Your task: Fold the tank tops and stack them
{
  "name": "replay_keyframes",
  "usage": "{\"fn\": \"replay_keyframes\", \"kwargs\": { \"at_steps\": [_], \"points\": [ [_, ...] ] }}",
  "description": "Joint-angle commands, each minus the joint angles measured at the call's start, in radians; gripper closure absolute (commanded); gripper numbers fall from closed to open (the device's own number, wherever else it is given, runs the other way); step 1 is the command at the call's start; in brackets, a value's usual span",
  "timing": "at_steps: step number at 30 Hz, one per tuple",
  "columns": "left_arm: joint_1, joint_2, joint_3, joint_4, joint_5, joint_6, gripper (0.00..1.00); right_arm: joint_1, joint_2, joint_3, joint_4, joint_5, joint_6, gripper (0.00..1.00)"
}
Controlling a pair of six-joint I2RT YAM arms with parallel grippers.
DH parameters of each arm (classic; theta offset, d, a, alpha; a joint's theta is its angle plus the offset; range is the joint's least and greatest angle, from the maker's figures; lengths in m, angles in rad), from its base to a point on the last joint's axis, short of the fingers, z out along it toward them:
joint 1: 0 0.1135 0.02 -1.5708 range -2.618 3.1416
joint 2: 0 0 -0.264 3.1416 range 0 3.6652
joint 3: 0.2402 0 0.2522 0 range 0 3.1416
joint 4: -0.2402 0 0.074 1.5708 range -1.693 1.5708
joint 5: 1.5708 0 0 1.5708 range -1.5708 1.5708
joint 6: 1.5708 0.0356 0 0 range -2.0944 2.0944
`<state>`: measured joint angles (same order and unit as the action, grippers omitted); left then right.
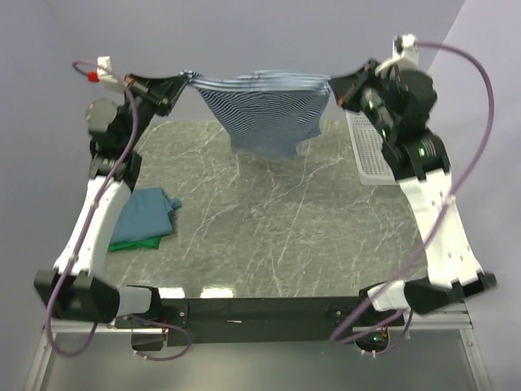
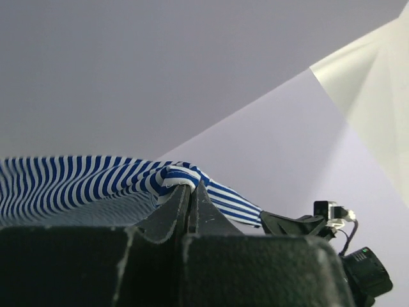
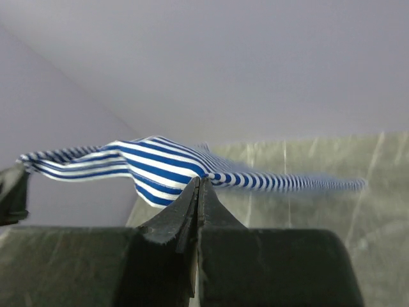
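- Navy-and-white striped tank top [image 1: 264, 114] hangs in the air above the far side of the grey marbled table [image 1: 269, 244], stretched between both arms, its lower part drooping toward the tabletop.
- Left gripper [image 1: 186, 81] is clamped on the top's left upper corner; the wrist view shows fabric bunched at its tips.
- Right gripper [image 1: 335, 88] is clamped on the opposite upper corner, jaws pressed together on the cloth.
- Teal-blue tank top [image 1: 146, 212] lies near the table's left edge, on top of the green tank top [image 1: 134, 243], whose near edge peeks out.
- White mesh basket [image 1: 370, 155] sits far right, partly behind the right arm.
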<state>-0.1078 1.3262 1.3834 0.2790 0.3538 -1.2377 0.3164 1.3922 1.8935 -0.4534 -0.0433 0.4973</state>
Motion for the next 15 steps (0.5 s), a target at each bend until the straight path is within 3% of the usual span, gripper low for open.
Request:
{"fn": "replay_keyframes", "kwargs": {
  "at_steps": [1, 2, 6, 7, 8, 10, 12, 13, 14, 15],
  "points": [
    [0.01, -0.18, -0.163, 0.003, 0.053, 0.03, 0.99, -0.002, -0.193, -0.219, 0.091, -0.018, 0.023, 1.0],
    [0.008, -0.24, -0.22, 0.005, 0.053, 0.032, 0.99, -0.002, -0.231, -0.376, 0.107, -0.024, 0.032, 1.0],
    [0.005, -0.378, -0.515, -0.014, 0.069, 0.008, 0.99, -0.002, -0.398, -0.725, 0.07, -0.009, 0.073, 1.0],
    [-0.001, -0.409, -0.647, -0.014, 0.079, 0.003, 0.99, -0.002, -0.432, -0.801, 0.064, -0.001, 0.099, 1.0],
    [-0.006, -0.48, -0.715, -0.029, 0.085, -0.002, 0.99, -0.002, -0.467, -0.947, 0.065, 0.0, 0.119, 1.0],
    [-0.029, -0.576, -0.907, -0.113, 0.071, -0.011, 0.96, -0.004, -0.574, -1.144, 0.067, -0.029, 0.151, 1.0],
    [-0.058, -0.772, -1.018, -0.214, 0.012, -0.034, 0.93, -0.002, -0.642, -1.243, 0.047, -0.03, 0.181, 1.0],
    [-0.069, -0.847, -1.111, -0.275, -0.007, -0.052, 0.86, -0.002, -0.71, -1.287, 0.041, -0.059, 0.205, 0.96],
    [-0.073, -0.996, -1.151, -0.363, -0.012, -0.069, 0.68, -0.002, -0.735, -1.365, 0.038, -0.073, 0.219, 0.88],
    [-0.079, -1.068, -1.181, -0.429, -0.018, -0.091, 0.62, 0.0, -0.755, -1.389, 0.021, -0.075, 0.228, 0.7]
  ]
}}
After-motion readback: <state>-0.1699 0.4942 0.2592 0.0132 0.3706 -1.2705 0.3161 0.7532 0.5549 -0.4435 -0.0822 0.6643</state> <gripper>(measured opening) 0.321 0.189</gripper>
